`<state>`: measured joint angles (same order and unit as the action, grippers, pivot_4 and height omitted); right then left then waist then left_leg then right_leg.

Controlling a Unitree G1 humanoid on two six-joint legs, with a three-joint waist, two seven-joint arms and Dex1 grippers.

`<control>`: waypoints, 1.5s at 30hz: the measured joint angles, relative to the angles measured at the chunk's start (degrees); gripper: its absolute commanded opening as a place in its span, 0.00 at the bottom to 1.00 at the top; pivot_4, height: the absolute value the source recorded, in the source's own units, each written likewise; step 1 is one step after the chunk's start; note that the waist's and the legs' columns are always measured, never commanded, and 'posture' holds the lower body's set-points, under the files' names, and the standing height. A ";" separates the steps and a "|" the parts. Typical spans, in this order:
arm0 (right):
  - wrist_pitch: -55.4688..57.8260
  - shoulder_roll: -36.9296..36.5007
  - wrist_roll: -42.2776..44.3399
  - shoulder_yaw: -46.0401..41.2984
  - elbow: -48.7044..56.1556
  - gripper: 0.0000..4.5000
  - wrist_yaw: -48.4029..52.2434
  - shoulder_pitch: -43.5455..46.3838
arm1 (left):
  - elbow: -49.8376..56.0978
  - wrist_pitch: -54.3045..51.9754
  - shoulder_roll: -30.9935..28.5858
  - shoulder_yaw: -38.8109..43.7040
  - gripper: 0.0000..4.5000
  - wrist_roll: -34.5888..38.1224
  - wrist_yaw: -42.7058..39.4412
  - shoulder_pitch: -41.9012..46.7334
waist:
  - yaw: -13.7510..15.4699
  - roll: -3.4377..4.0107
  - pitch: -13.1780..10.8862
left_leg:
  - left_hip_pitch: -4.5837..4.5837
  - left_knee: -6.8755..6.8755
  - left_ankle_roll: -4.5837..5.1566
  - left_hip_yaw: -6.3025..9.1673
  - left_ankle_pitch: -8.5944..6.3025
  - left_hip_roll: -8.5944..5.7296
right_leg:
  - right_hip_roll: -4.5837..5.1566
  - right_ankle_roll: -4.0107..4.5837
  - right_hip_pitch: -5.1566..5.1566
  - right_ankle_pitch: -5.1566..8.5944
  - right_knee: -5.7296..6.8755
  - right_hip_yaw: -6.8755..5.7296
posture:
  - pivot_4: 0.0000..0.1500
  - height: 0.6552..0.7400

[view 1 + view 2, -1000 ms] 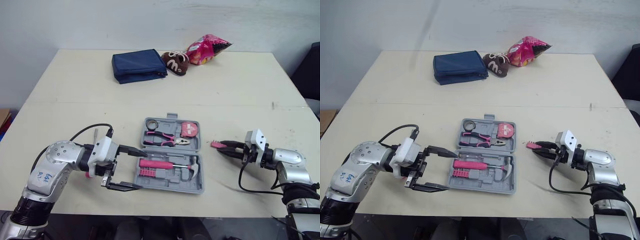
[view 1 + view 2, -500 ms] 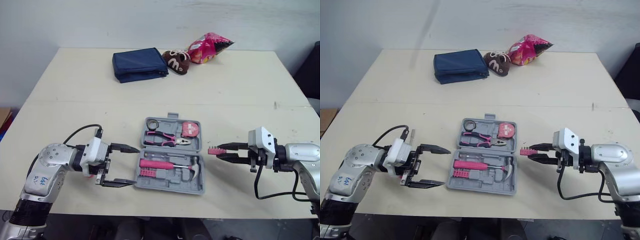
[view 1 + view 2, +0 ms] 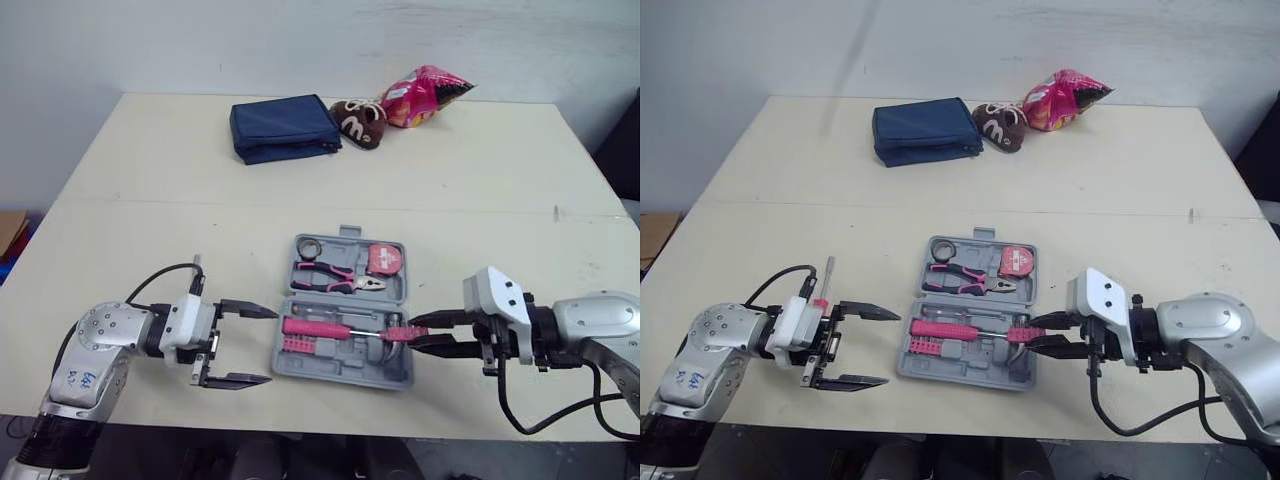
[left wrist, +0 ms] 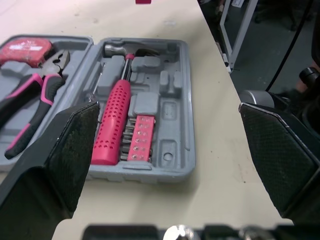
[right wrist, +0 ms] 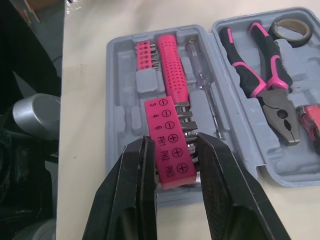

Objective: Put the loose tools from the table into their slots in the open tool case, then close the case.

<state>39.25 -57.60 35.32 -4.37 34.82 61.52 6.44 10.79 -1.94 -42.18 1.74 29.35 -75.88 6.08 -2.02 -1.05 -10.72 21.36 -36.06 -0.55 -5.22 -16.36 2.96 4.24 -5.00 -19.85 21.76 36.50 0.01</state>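
Observation:
The grey tool case (image 3: 340,374) lies open near the table's front edge. It holds pink-handled pliers (image 3: 335,275), a tape measure (image 3: 383,260), a tape roll (image 3: 309,246), a pink hammer (image 3: 315,327) and a row of bits (image 3: 300,345). My right gripper (image 3: 414,334) is shut on a pink bit holder (image 5: 165,120) and holds it just over the case's right end, above the hammer head. My left gripper (image 3: 270,345) stands open a little left of the case, with nothing between its fingers.
At the table's far side lie a navy pouch (image 3: 283,127), a brown soft item (image 3: 357,118) and a pink snack bag (image 3: 425,95). The case sits close to the table's front edge (image 3: 330,430).
My right gripper has carried the pink bit holder leftward, from the table right of the case to over its right end. My left gripper has drawn back left from the case, still open.

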 measured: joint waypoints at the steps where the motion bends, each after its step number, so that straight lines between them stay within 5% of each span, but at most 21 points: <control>1: 1.34 0.01 -0.03 1.14 0.61 0.17 -0.99 0.26 | 0.10 -0.48 0.55 0.01 1.00 0.08 0.58 -0.13 | 0.10 0.00 0.00 | 0.03 0.00 0.00 0.00 0.00 0.00 | 0.00 0.00 -0.04 0.00 0.00 0.00 | 1.00 1.00; 9: 9.60 1.51 0.57 7.40 4.04 0.17 -7.26 3.80 | 3.42 -4.48 0.83 -0.19 1.00 0.45 2.42 -0.28 | 0.31 -0.02 0.00 | 0.85 -0.23 -0.05 0.00 0.11 -0.03 | 0.00 -0.01 -0.87 0.00 0.29 0.00 | 1.00 1.00; 45: 25.01 15.00 -3.41 26.56 1.24 0.17 -20.82 19.37 | 9.15 -15.55 -1.76 -0.12 1.00 2.35 5.14 1.39 | -0.46 -0.07 0.03 | 0.81 -0.27 0.07 0.05 0.16 -0.11 | 0.08 -0.03 -0.89 -0.02 0.53 -0.04 | 1.00 1.00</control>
<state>64.27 -42.60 31.92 22.19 36.06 40.70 25.81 19.94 -17.49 -43.93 1.61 31.71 -70.74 7.47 -2.47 -1.12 -10.69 22.17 -36.33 -0.49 -5.17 -16.19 2.85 4.32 -5.03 -20.73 21.74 37.03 -0.03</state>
